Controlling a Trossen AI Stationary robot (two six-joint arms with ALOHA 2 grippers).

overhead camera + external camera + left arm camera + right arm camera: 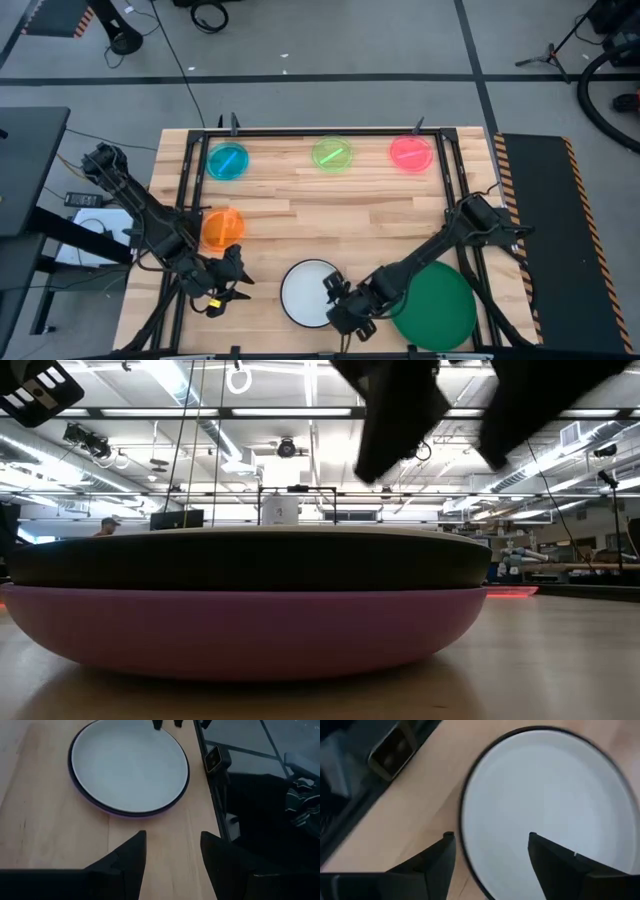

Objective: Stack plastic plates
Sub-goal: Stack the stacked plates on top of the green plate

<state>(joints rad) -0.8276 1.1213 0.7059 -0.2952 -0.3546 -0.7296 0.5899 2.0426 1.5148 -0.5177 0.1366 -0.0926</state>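
A stack stands near the table's near edge: a white plate (pixel 308 293) on a black plate (pixel 250 560) on a purple plate (pixel 240 635), whose underside rests on the wood. My left gripper (pixel 232 280) is open just left of the stack, above the table (pixel 172 835). My right gripper (pixel 335 298) is open at the stack's right rim, one finger over the white plate (pixel 545 785) and one over the wood (pixel 490 836). The dark green plate (pixel 435 305) lies to the right, under my right arm. The orange plate (pixel 222 228) lies left of centre. A light green plate shows.
Three small translucent plates lie in a row along the far edge: blue (pixel 228 160), green (pixel 332 155), pink (pixel 411 152). A black frame (pixel 190 190) borders the wooden table. Bare wood stretches across the middle of the table.
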